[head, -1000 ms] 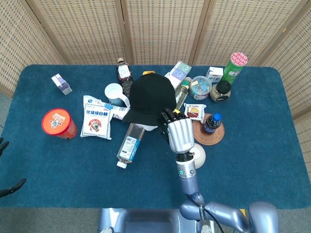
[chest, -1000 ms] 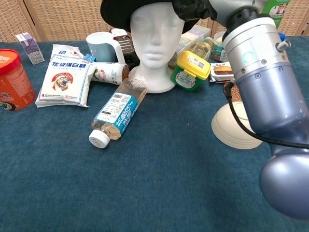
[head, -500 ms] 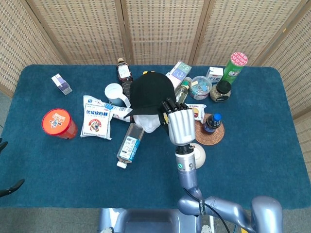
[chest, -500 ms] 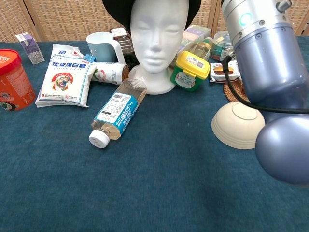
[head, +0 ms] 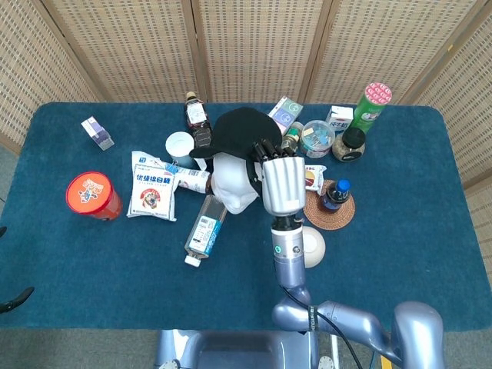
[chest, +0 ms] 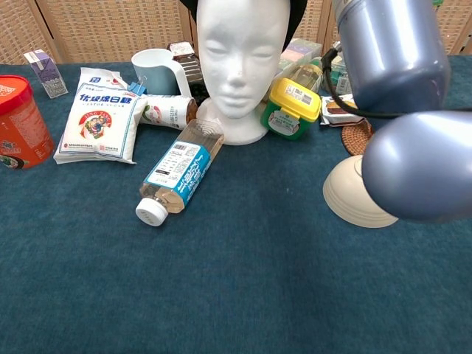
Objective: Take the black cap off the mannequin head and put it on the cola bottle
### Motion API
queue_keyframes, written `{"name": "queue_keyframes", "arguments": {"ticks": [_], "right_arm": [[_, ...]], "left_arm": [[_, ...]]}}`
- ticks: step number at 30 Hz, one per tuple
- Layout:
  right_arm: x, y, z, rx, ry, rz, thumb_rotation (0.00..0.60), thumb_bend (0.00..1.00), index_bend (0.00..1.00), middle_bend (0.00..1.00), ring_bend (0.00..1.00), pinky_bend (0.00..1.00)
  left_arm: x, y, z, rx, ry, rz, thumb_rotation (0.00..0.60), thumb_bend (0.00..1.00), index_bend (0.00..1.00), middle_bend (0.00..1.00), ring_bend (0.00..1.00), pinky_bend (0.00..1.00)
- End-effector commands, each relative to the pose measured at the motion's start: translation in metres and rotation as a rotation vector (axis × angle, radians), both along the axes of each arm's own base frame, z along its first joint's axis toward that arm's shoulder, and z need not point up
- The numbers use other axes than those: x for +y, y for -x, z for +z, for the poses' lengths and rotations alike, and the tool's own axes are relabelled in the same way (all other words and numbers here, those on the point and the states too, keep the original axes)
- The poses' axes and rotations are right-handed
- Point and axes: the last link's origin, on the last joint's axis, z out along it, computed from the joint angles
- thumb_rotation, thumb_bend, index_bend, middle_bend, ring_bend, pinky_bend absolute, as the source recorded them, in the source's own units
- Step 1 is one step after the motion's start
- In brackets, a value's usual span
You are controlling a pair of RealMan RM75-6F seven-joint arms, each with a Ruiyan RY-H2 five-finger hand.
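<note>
The black cap [head: 237, 132] is tilted back over the crown of the white mannequin head [head: 234, 187], whose face is bare in both views. My right hand [head: 280, 181] grips the cap's right edge with its fingers [head: 267, 149] curled over it. In the chest view only slivers of the cap [chest: 298, 16] show above the mannequin head [chest: 236, 63], and my right forearm [chest: 394, 88] fills the upper right. The cola bottle [head: 335, 194], dark with a blue lid, stands upright on a woven coaster [head: 337, 216] right of the hand. Only fingertips of my left hand [head: 15, 297] show at the left edge, spread and holding nothing.
A water bottle [chest: 181, 172] lies in front of the mannequin. A cream bowl [chest: 360, 198] sits upside down under my right arm. A yellow-lidded tub [chest: 293, 105], a mug [chest: 158, 69], a white bag [chest: 99, 114] and a red can [chest: 18, 122] crowd around. Jars and bottles [head: 353, 142] line the back.
My right hand has risen and pulled the cap up and back off the mannequin's face. From above, the face was covered by the brim and now shows fully.
</note>
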Motion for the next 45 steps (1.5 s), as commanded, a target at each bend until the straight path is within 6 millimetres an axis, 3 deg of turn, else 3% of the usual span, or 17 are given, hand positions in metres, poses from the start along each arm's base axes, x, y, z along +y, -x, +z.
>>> {"name": "queue_keyframes", "arguments": {"ticks": [1,15,27,34,40,45], "right_arm": [[-0.011,-0.004,0.007,0.008,0.019,-0.016,0.6,0.46,0.63,0.72,0.73,0.74],[-0.068,0.004,0.037,0.022,0.078,-0.129,0.6,0.46,0.63,0.72,0.72,0.74],[-0.105,0.011,0.087,-0.034,0.175,-0.21,0.6,0.45,0.63,0.72,0.72,0.73],[-0.109,0.031,0.117,-0.036,0.228,-0.205,0.6,0.45,0.63,0.72,0.72,0.73],[-0.1,0.07,0.145,0.032,0.279,-0.155,0.6,0.45,0.63,0.72,0.72,0.73],[-0.089,0.093,0.155,0.112,0.301,-0.098,0.6,0.45,0.63,0.72,0.72,0.73]], "left_arm": [[0.001,0.001,0.001,-0.002,0.002,0.003,0.6,0.16,0.0,0.0,0.0,0.0],[0.003,0.001,-0.005,0.013,0.032,0.011,0.6,0.16,0.0,0.0,0.0,0.0],[0.01,0.004,-0.008,0.011,0.046,0.043,0.6,0.16,0.0,0.0,0.0,0.0],[0.012,0.004,-0.011,0.018,0.056,0.047,0.6,0.16,0.0,0.0,0.0,0.0],[0.01,0.002,-0.014,0.029,0.059,0.042,0.6,0.16,0.0,0.0,0.0,0.0],[0.009,0.001,-0.014,0.03,0.052,0.037,0.6,0.16,0.0,0.0,0.0,0.0]]}}
